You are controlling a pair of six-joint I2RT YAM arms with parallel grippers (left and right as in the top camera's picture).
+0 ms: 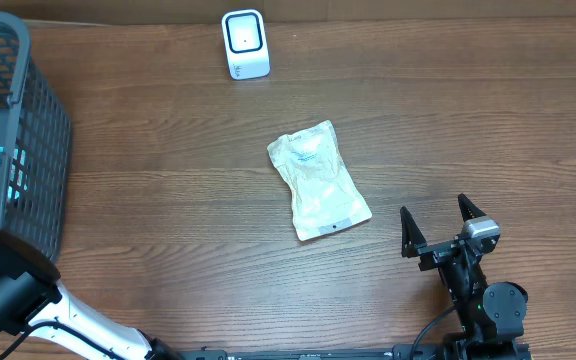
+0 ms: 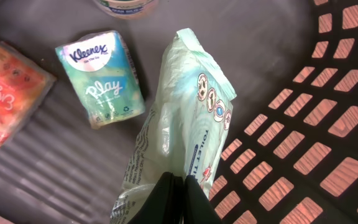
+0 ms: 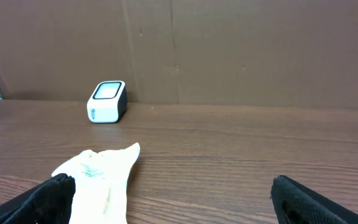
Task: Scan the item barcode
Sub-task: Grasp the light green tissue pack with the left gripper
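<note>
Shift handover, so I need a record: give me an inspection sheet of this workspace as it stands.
Surface: wood-grain table.
Job's things: scanner upright at the far edge; white pouch flat mid-table; green pack inside the basket.
Clutter: Kleenex pack and orange pack on the basket floor.
Hands: left hand shut on the green pack; right hand open, empty, apart from the pouch.
Cables: black cable by the right arm's base.
Surroundings: brown board wall behind the table.
</note>
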